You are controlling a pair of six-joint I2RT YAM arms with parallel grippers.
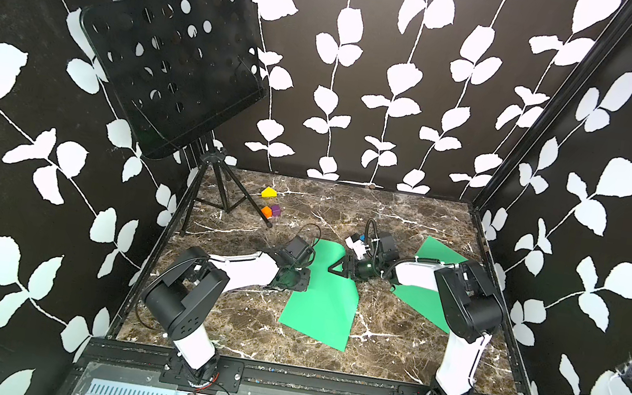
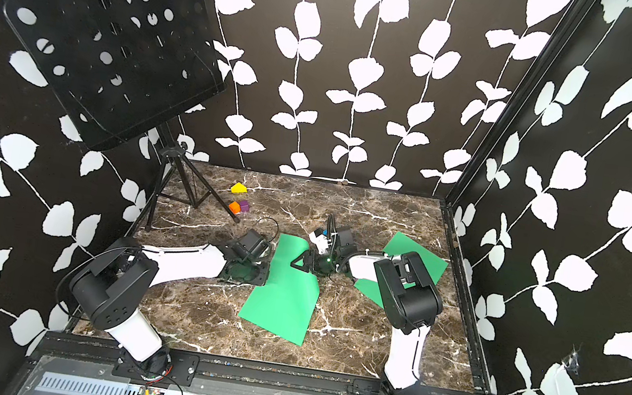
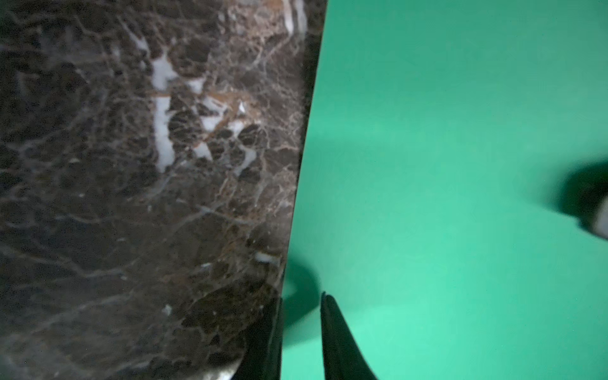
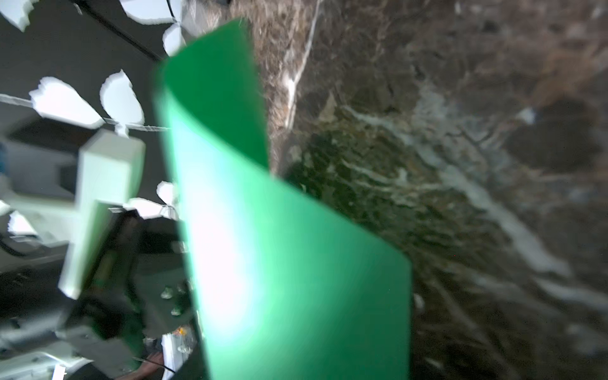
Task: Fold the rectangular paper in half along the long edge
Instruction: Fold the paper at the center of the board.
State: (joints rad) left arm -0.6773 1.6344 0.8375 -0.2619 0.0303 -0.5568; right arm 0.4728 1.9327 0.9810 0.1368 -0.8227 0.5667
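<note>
Fig. | green paper point(image 1: 321, 308): mid marble table point(image 1: 390, 343), far right corner curled up | left gripper point(image 3: 301, 297): I see fingers slightly parted astride its left edge | right gripper point(image 1: 338, 268): at the curl, grip I cannot tell | bare marble borders near edge

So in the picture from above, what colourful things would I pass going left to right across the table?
Orange block, purple block, middle green paper, second green paper. I skipped the yellow block: it lines up with the orange one.
</note>
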